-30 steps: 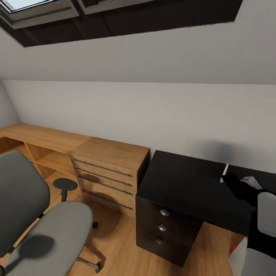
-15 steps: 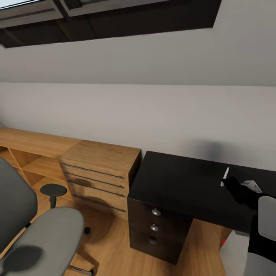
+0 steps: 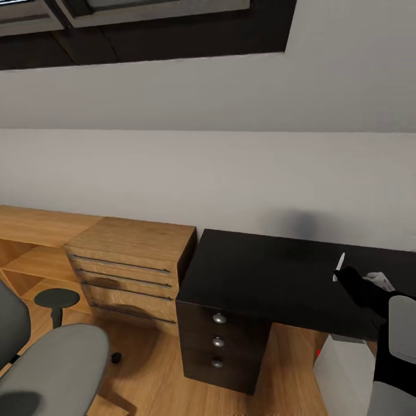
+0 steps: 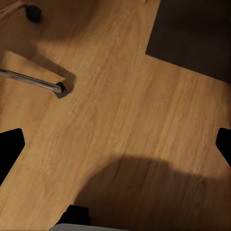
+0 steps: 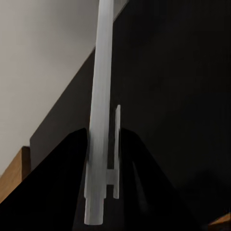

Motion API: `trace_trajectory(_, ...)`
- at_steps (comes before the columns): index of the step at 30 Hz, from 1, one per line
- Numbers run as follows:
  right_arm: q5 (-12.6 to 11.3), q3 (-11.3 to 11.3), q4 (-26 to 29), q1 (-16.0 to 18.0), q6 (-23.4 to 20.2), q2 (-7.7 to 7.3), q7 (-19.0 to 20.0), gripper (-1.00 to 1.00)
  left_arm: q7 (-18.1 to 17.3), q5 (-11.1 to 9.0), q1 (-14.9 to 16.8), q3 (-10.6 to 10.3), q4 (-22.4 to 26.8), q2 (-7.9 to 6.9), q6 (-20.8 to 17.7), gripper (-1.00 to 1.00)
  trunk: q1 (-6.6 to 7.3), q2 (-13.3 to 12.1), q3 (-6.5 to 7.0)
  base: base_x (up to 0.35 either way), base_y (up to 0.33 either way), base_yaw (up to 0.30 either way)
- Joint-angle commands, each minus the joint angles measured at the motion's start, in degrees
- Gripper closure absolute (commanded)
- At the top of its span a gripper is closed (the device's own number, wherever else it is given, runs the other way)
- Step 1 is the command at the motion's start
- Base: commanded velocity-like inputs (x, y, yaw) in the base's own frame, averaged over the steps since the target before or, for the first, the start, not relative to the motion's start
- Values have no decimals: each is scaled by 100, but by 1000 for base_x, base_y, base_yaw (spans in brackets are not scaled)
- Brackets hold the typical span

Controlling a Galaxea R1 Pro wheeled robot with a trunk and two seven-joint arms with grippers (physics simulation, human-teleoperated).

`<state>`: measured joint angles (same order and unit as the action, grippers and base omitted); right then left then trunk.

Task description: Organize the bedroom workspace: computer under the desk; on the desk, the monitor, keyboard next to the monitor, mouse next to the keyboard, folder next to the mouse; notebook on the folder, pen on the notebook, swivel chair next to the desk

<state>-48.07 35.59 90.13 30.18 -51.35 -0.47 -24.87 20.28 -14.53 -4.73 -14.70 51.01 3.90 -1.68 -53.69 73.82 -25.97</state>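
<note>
My right gripper [image 3: 343, 275] is shut on the pen [image 3: 339, 266], a slim white stick held above the right part of the desk's [image 3: 271, 271] glossy black top. In the right wrist view the pen [image 5: 103, 110] stands clamped between the two black fingers [image 5: 62, 183], with the desk top [image 5: 183, 96] behind it. The grey swivel chair [image 3: 55, 364] stands on the floor at the lower left, apart from the desk. The light-grey computer [image 3: 342, 372] sits on the floor, its top tucked below the desk's front edge. My left gripper [image 4: 115, 144] hangs open over the wood floor.
A light-wood chest of drawers [image 3: 130, 263] with bar handles adjoins the desk's dark drawer unit [image 3: 218, 341]. Low wooden shelving [image 3: 29, 231] runs along the pale wall at the left. A chrome chair leg [image 4: 33, 82] and a caster [image 4: 32, 12] lie below the left gripper.
The whole picture has slid left, so the camera has turned right. The chair shows less and the grey box more. My right gripper still holds the pen over the desk.
</note>
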Motion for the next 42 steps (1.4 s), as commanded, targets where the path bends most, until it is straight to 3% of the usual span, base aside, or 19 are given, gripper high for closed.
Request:
trace_trajectory(1, -49, -6, 5, 6, -14, 1, -53, 100, 37, -41, -2, -15, 15, -3, -18, -100, 1, 4, 0, -179, 31, -207)
trace_trajectory(13, 61, -172, 5, 6, -7, -12, -53, 100, 38, -41, -1, -16, 14, -3, -17, -100, 1, 4, 67, -204, 52, -207)
trace_trajectory(17, 309, -249, -9, 6, 7, -26, -135, 100, 41, -45, -2, -16, 14, -3, -17, -100, 1, 4, 89, -13, 3, -208)
trace_trajectory(19, 655, -478, -7, 6, 20, -17, -256, 100, 44, -48, -2, -14, 14, -3, -17, -100, 1, 4, 100, -4, 1, -213)
trace_trajectory(20, 1103, -831, -1, 6, 62, -9, -374, 100, 45, -49, -2, -15, 14, -3, -17, -100, 1, 4, 105, -2, 0, -236)
trace_trajectory(23, 1424, -1086, -7, 6, 116, 1, -450, 100, 46, -50, -2, -15, 14, -3, -17, -100, 1, 4, 122, -1, 0, -243)
trace_trajectory(37, 1576, -1229, -30, 6, 151, 7, -469, 100, 34, -54, -2, -6, 14, -8, -25, -100, 1, 4, 199, 0, 0, -252)
trace_trajectory(39, 1666, -1501, -36, 7, 155, 10, -477, 100, 30, -57, -2, -1, 14, -10, -25, -100, 1, 4, 210, 0, 0, -252)
trace_trajectory(40, 1840, -1790, -56, 6, 181, 11, -491, 100, 34, -56, -2, 1, 14, -12, -25, -100, 1, 4, 216, 0, 0, -252)
trace_trajectory(42, 1926, -1873, -90, 6, 217, 11, -495, 100, 35, -57, -2, 1, 14, -12, -25, -100, 1, 4, 227, 0, 0, -252)
